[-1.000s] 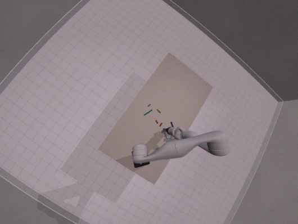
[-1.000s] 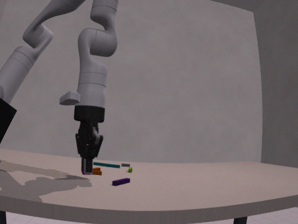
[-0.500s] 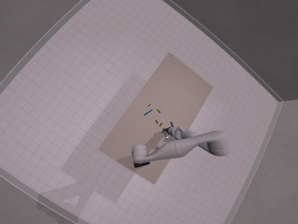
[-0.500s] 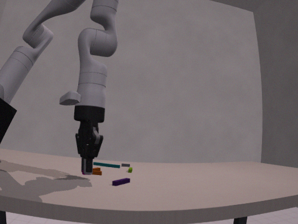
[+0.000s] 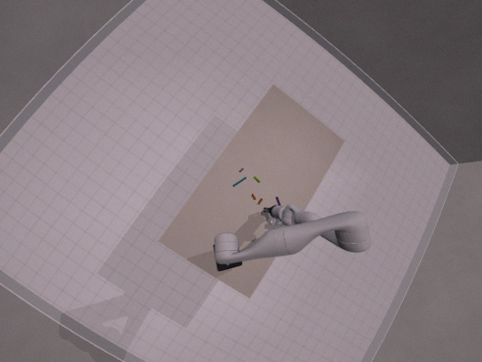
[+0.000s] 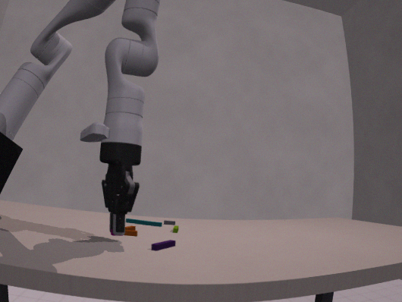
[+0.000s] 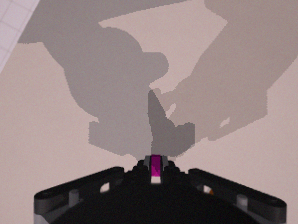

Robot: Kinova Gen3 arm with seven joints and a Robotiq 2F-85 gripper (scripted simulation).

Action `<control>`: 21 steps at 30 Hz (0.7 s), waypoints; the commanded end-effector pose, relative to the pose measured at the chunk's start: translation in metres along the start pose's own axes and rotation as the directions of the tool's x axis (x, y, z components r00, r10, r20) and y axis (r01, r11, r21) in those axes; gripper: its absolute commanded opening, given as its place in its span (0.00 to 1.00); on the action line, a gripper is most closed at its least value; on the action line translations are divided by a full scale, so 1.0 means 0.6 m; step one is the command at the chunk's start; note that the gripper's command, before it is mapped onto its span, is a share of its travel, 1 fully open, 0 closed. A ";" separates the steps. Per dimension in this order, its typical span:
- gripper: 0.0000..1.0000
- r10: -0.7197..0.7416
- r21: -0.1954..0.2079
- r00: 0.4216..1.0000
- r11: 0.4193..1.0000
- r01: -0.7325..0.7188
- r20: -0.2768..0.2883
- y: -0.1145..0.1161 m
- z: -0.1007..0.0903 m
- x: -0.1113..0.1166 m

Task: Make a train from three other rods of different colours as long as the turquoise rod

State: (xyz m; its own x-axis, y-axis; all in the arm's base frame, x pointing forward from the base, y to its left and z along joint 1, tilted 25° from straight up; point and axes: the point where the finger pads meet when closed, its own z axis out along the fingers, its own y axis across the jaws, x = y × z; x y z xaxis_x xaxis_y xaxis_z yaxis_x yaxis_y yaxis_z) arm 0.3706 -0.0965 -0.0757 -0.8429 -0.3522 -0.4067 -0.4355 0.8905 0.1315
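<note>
Beside the orange rods, my Robotiq gripper [image 5: 266,210] [image 6: 117,233] [image 7: 155,164] grips the magenta rod [image 6: 112,233] [image 7: 156,165]. Swinging inward this low could knock the nearer one.

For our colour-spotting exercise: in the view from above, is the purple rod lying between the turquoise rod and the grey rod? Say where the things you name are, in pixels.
No, the purple rod [image 5: 278,201] [image 6: 163,245] lies off beside the arm.

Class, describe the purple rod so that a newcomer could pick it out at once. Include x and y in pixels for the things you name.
On the tan table [image 5: 291,123] [image 6: 265,262], find the robot's black pincer [image 5: 265,210] [image 6: 117,232] [image 7: 155,164]. The purple rod [image 5: 278,201] [image 6: 163,245] lies near it, apart from the two orange rods [image 5: 254,196] [image 6: 131,233]. Only this one is dark purple.
</note>
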 end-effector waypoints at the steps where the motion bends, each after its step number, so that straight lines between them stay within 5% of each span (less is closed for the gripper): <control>1: 0.05 -0.008 0.003 1.000 1.000 0.008 0.002 -0.002 0.000 -0.001; 21: 0.05 -0.007 0.003 1.000 1.000 0.007 0.002 -0.003 0.017 -0.001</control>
State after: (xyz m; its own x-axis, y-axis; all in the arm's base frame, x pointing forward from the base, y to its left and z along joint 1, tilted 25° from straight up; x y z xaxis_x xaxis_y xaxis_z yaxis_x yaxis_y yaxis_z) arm 0.3721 -0.0962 -0.0832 -0.8441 -0.3515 -0.4048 -0.4338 0.8915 0.1304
